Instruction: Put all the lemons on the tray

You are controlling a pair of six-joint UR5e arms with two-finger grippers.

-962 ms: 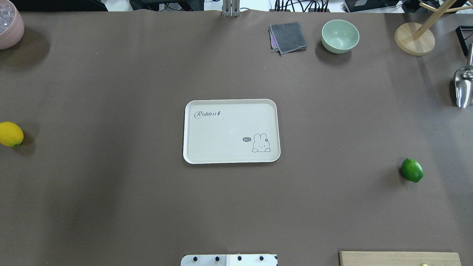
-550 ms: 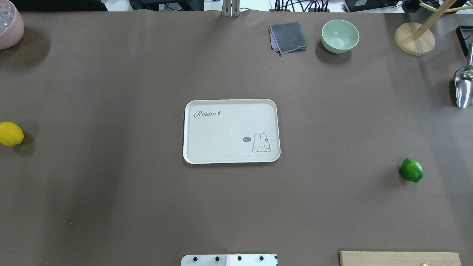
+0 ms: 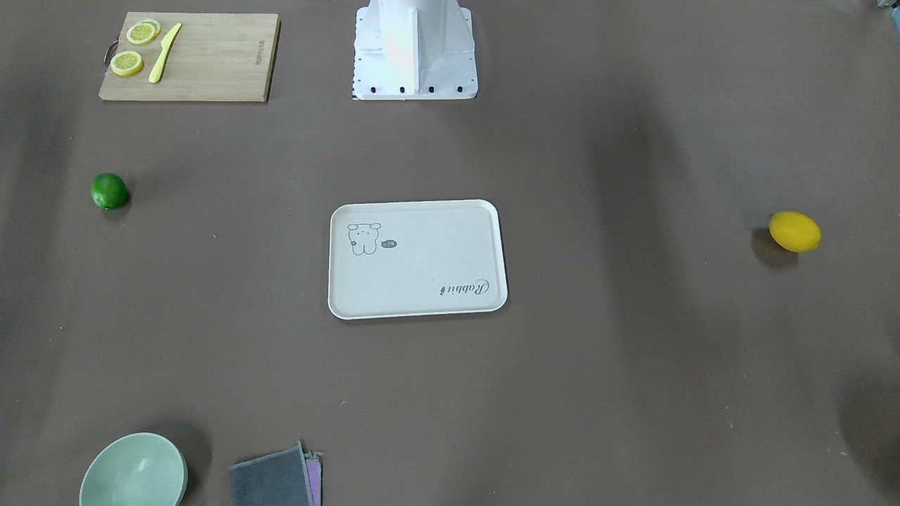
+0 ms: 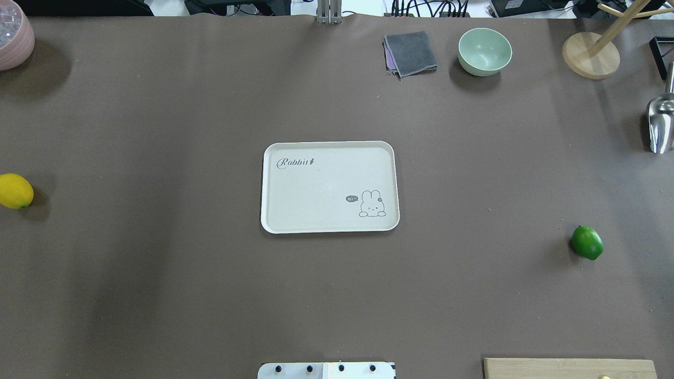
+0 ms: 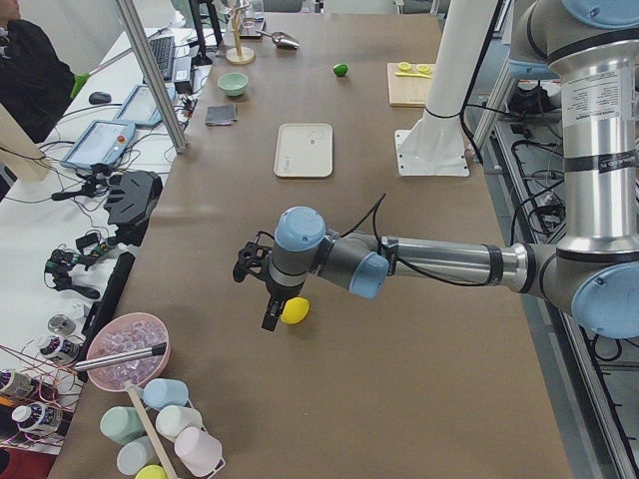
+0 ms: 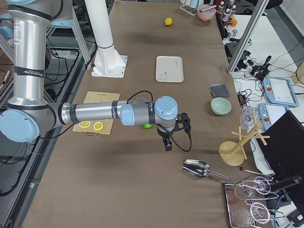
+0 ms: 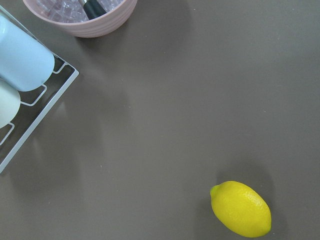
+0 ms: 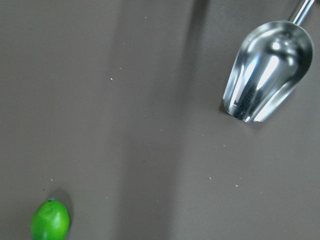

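The yellow lemon (image 4: pixel 16 191) lies on the table at the far left edge, also in the left wrist view (image 7: pixel 241 209). The green lemon (image 4: pixel 587 242) lies at the right, also in the right wrist view (image 8: pixel 50 220). The off-white tray (image 4: pixel 316 189) sits empty mid-table. My left gripper (image 5: pixel 268 309) hangs just beside and above the yellow lemon (image 5: pixel 294 310). My right gripper (image 6: pixel 167 142) hangs just past the green lemon (image 6: pixel 148 126). Both grippers show only in the side views, so I cannot tell whether they are open or shut.
A wooden cutting board (image 3: pixel 211 63) with lemon slices and a yellow knife lies near my right. A green bowl (image 4: pixel 484 51), grey cloth (image 4: pixel 410 52), wooden stand (image 4: pixel 590 55) and metal scoop (image 4: pixel 661 123) line the far right. A pink bowl (image 4: pixel 13 37) stands far left.
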